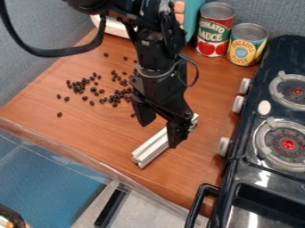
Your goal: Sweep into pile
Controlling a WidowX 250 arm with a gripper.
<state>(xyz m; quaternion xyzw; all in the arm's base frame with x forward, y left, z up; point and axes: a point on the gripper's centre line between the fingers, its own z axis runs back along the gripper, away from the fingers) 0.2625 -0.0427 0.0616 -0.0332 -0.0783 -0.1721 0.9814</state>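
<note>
Camera view: gripper (159, 135) spread wide at metal bar (152, 149); off-centre closing could skew it, so sweeping would likely miss dark beans (78, 86).

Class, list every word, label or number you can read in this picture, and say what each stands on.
"TOMATO SAUCE": on the red and green can.
"PINEAPPLE": on the yellow and blue can.
Smaller print on both cans: too small to read.

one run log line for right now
sweep | hand open at bar | beans scattered, some clumped | no single pile
</note>
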